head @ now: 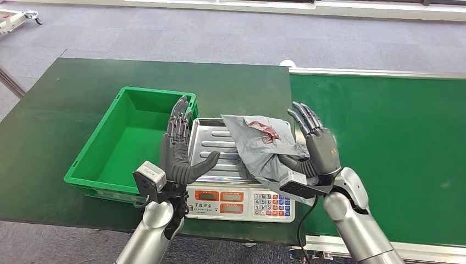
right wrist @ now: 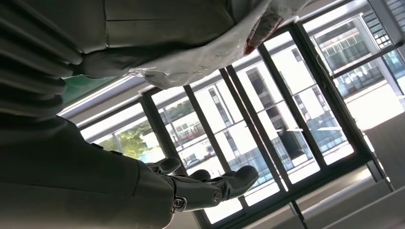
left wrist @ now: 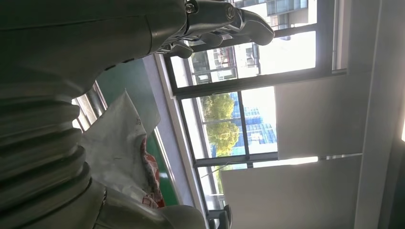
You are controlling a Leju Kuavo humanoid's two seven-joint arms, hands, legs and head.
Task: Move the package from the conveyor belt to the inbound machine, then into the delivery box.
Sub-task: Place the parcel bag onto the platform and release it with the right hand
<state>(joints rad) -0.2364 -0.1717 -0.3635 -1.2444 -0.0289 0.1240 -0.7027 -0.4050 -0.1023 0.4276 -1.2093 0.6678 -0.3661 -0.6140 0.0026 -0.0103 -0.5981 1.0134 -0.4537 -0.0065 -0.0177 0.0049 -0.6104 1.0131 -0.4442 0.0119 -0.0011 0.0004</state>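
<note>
The grey package (head: 258, 144) with red print lies crumpled on the silver tray (head: 211, 144) of the inbound machine (head: 242, 202), a scale with a keypad, and overhangs the tray's right side. My left hand (head: 178, 154) stands upright at the tray's left edge, fingers spread, thumb reaching over the tray and holding nothing. My right hand (head: 319, 148) stands upright just right of the package, fingers straight and apart, with its thumb against the package's lower right edge. The wrist views show the package (left wrist: 117, 148) (right wrist: 200, 57) beside each thumb, and the fingers (left wrist: 224, 19) (right wrist: 210, 186) are extended.
A green delivery box (head: 132, 140) stands empty just left of the scale on the dark green table (head: 55, 126). The green conveyor belt (head: 395, 154) runs along the right, with a metal rail at its far edge. Grey carpet floor lies beyond.
</note>
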